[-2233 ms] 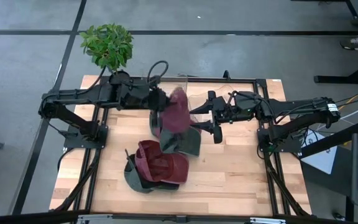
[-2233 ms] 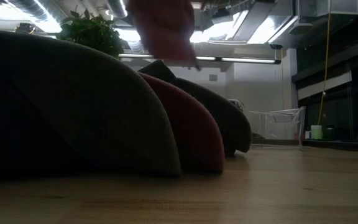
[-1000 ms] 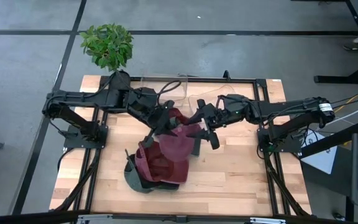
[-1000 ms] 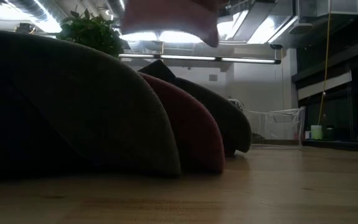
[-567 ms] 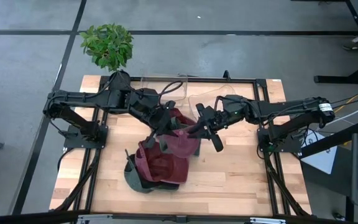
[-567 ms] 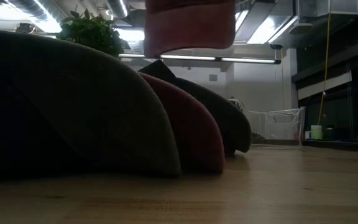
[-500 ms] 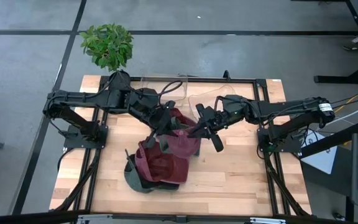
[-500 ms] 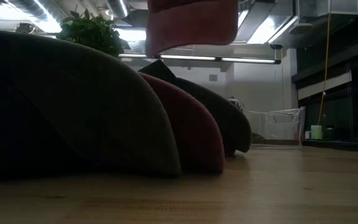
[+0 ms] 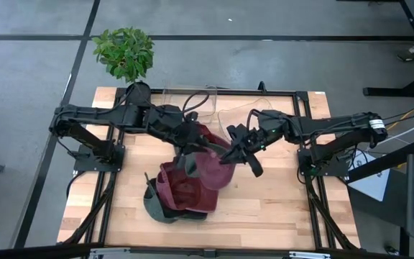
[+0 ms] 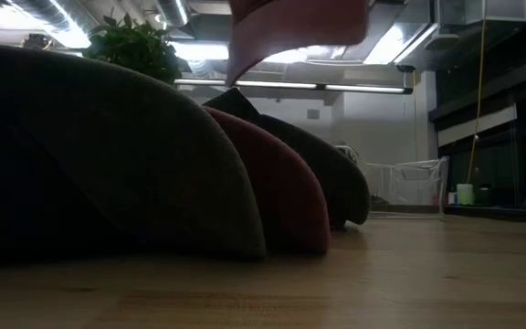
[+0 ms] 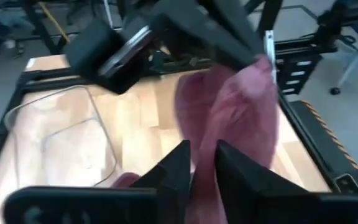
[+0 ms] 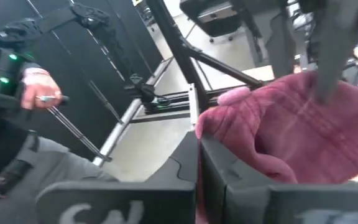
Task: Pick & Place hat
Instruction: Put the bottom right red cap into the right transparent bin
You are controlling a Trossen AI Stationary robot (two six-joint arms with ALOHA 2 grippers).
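Observation:
A maroon hat [image 9: 211, 170] hangs in the air between my two grippers, above the table's middle. In the low view its lower part [image 10: 299, 23] shows at the top. My right gripper [image 9: 230, 154] is shut on the hat's right edge. My left gripper [image 9: 190, 152] is at the hat's left side. In its wrist view the fingers [image 11: 202, 149] stand a little apart, with maroon cloth [image 11: 241, 118] between and beyond them. My left gripper has hat cloth between its slightly parted fingers [image 11: 178, 163]; whether they touch it I cannot tell. My right gripper pinches the hat's edge [image 12: 211, 127] between its two shut fingers, coming from the table's right. The hat hangs slack beyond them, clear of the table and the pile.
A pile of maroon and dark green hats [image 9: 172, 194] lies near the table's front left, filling the low view's left [image 10: 108, 155]. A clear container [image 9: 192, 101] stands at the far edge and a potted plant [image 9: 124, 52] at the far left. A person's hand [image 12: 39, 87] shows beyond the table.
My right gripper has come in toward the hat and the table's near edge and has taken hold of its right edge. The hat has shifted a little toward the right and the near edge and has stayed clear of the pile. My left gripper has stayed at the hat's left side.

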